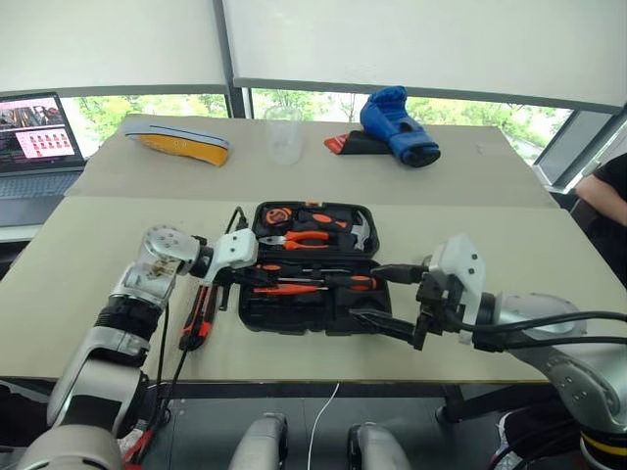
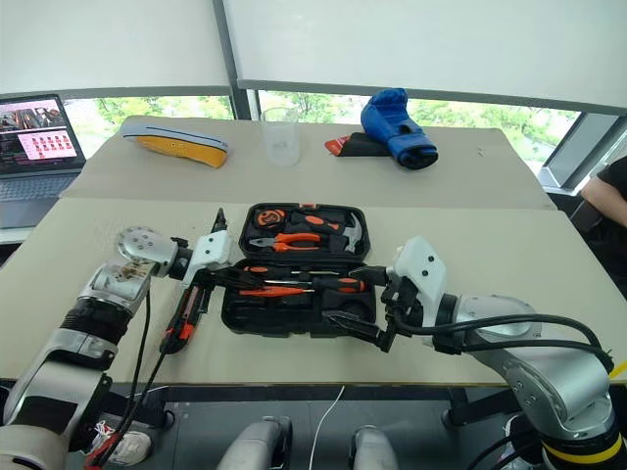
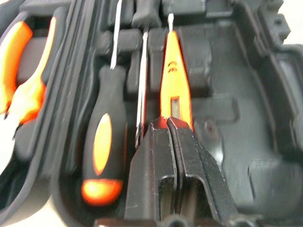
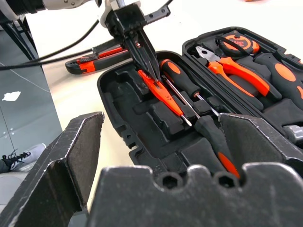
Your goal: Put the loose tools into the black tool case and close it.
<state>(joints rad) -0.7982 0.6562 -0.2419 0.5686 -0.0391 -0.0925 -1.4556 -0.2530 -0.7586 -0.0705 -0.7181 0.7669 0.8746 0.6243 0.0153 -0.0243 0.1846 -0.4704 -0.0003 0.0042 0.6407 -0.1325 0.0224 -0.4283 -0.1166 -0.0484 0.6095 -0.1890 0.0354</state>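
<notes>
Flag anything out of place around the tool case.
The utility knife lies on the table left of the open black tool case, not in it. The shut left gripper rests its tips on the small orange screwdriver in the case.

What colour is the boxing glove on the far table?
Blue, clearest in the left eye view: boxing glove.

- Black tool case (image 1: 257,315), lying open, with black moulded slots.
- All-orange screwdriver (image 3: 174,82) with a silver tip.
- Black-handled screwdriver (image 3: 103,142) with orange inlay and an orange end cap.
- Orange-handled pliers (image 1: 306,238).
- Orange-and-black utility knife (image 1: 199,318) on the beige table (image 1: 88,284).
- Blue boxing glove (image 1: 397,125).
- Black left gripper (image 4: 149,68) fingers.
</notes>
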